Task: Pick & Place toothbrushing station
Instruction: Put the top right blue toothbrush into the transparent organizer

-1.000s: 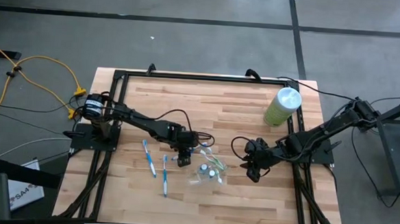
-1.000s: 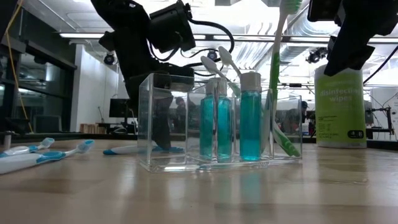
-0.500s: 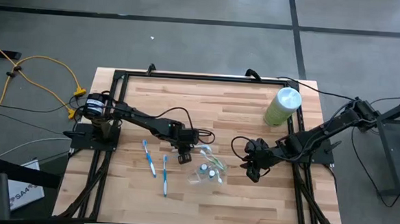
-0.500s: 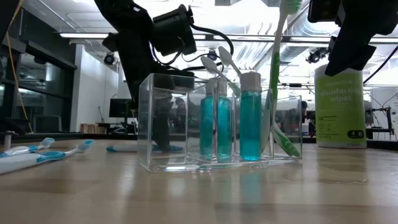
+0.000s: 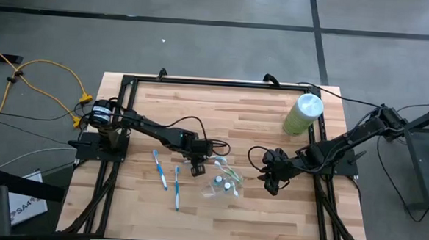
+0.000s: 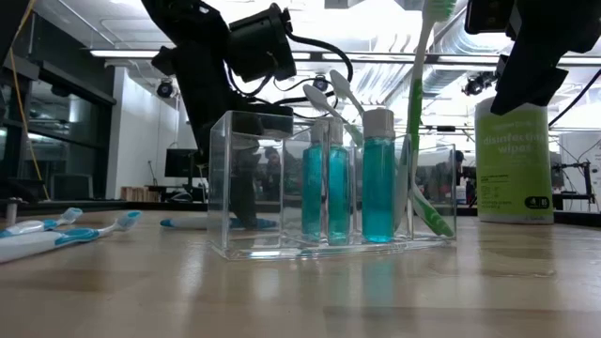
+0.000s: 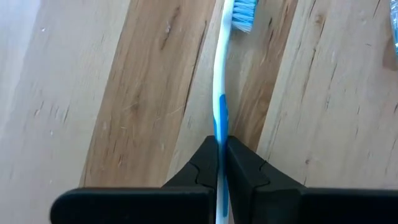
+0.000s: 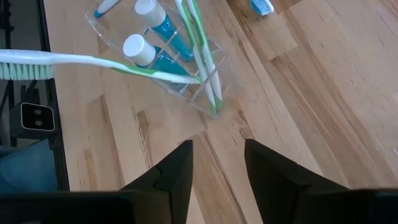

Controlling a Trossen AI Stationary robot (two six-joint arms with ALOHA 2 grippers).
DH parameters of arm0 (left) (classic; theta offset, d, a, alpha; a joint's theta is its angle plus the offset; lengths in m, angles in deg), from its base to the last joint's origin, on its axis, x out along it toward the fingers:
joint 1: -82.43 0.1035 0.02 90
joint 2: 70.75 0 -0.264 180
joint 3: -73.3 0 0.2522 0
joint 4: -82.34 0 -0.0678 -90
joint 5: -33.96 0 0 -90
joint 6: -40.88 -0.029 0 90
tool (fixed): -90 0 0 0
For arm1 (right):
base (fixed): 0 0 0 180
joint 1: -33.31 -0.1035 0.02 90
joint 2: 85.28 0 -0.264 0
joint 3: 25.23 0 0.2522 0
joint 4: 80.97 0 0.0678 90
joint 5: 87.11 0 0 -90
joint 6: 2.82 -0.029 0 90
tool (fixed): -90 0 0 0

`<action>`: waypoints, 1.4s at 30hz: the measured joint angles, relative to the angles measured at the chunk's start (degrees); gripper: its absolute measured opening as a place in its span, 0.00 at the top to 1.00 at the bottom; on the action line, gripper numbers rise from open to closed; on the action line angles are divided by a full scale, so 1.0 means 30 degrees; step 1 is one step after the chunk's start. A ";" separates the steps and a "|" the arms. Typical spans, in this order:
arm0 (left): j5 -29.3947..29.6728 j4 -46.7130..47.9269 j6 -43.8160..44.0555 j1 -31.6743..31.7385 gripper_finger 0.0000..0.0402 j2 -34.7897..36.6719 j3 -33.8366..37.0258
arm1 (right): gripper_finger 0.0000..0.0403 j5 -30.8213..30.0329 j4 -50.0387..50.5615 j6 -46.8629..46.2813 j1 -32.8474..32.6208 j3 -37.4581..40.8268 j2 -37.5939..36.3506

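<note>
**A:** From above, where does the clear rectangular plastic toothbrush station (image 5: 223,185) sit?

**B:** On the wooden surface (image 5: 222,120), between the two arms. The left hand (image 5: 196,167) is just left of it, low over the wood. The right hand (image 5: 272,180) hangs a little farther off on the right. Two loose blue-and-white toothbrushes (image 5: 169,178) lie left of the left hand, and a tall pale-green wipes cylinder (image 5: 302,114) stands far right, well clear.

**A:** And level with the surface?

**B:** The station (image 6: 329,188) stands upright with teal bottles (image 6: 349,192) and green toothbrushes (image 6: 421,122) in its right compartments; its left end looks empty. The left arm (image 6: 221,66) reaches down behind that end.

**A:** What does the left wrist show?

**B:** The left hand (image 7: 221,162) is closed on the thin blue-and-white toothbrush (image 7: 221,93). The brush lies flat, its long axis running straight out from the fingers, bristles at the far end.

**A:** The right wrist?

**B:** The right hand (image 8: 217,168) is parted and holds nothing, with the station (image 8: 174,56) ahead of it. I judge the coming move needs a lift, then a short carry right to the empty end; the leaning green brushes could get in the way.
</note>
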 joint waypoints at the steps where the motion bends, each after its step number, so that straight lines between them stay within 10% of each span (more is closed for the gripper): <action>1: 0.0305 -0.0011 0.0000 -0.0017 0.99 0.0125 0.0005 | 0.66 0.0004 0.0000 0.0012 0.0000 0.0000 0.0000; 26: 0.4666 -0.0330 -0.0762 -0.0506 0.99 0.2473 0.0049 | 0.66 -0.0032 0.0000 0.0175 0.0000 0.0000 0.0000; 42: 0.9372 -0.1783 -0.3055 -0.1726 0.99 0.8762 0.0012 | 0.66 -0.3909 -0.0873 0.2411 0.0000 0.0000 0.0000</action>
